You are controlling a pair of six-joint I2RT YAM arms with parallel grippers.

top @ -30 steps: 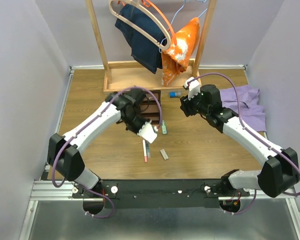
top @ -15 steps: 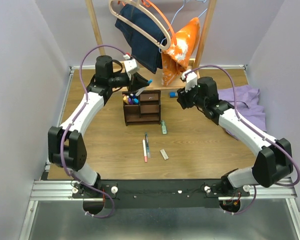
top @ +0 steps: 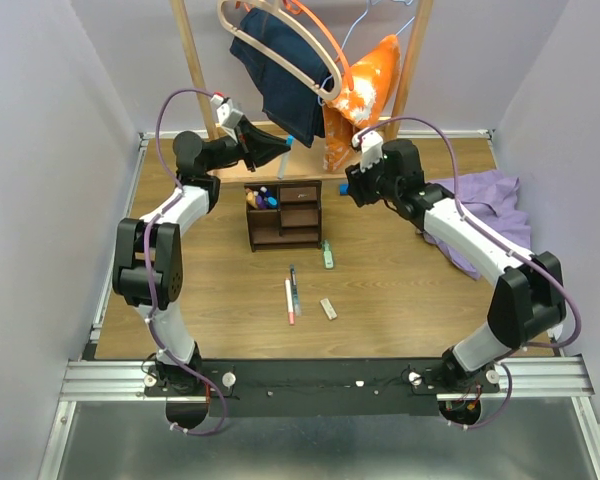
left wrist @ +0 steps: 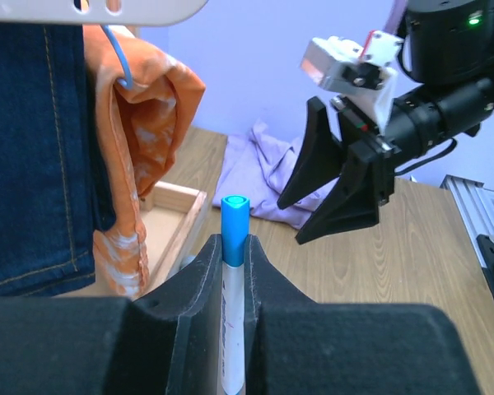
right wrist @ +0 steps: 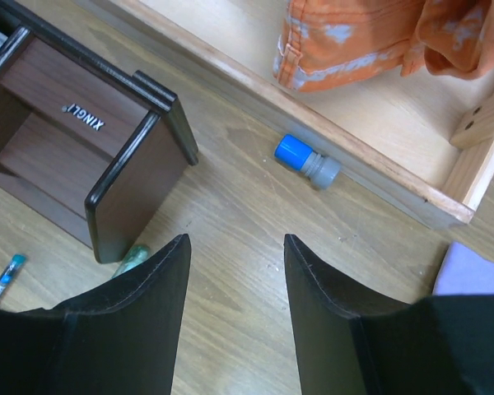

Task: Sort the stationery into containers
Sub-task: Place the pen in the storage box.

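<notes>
My left gripper (top: pixel 276 150) is shut on a thin white pen with a blue cap (left wrist: pixel 233 271) and holds it high, behind the dark brown organizer (top: pixel 283 213). The pen stands upright between the fingers in the left wrist view. The organizer's back-left slot holds several items (top: pixel 263 198). My right gripper (right wrist: pixel 235 247) is open and empty, well above the table just short of a stubby blue-capped item (right wrist: pixel 306 160) lying against the rack base. A green highlighter (top: pixel 328 256), two pens (top: pixel 291 290) and a beige eraser (top: pixel 327 308) lie in front of the organizer.
A tall light-wood clothes rack (top: pixel 198 80) with jeans and an orange garment (top: pixel 365 90) stands at the back, close to my left gripper. A purple cloth (top: pixel 490 205) lies at the right. The organizer's corner (right wrist: pixel 140 156) is just left of my right gripper.
My left arm has swung from in front of the organizer up and back with the blue-capped pen, now high behind it. My right gripper has shifted left and back toward the blue-capped item.
</notes>
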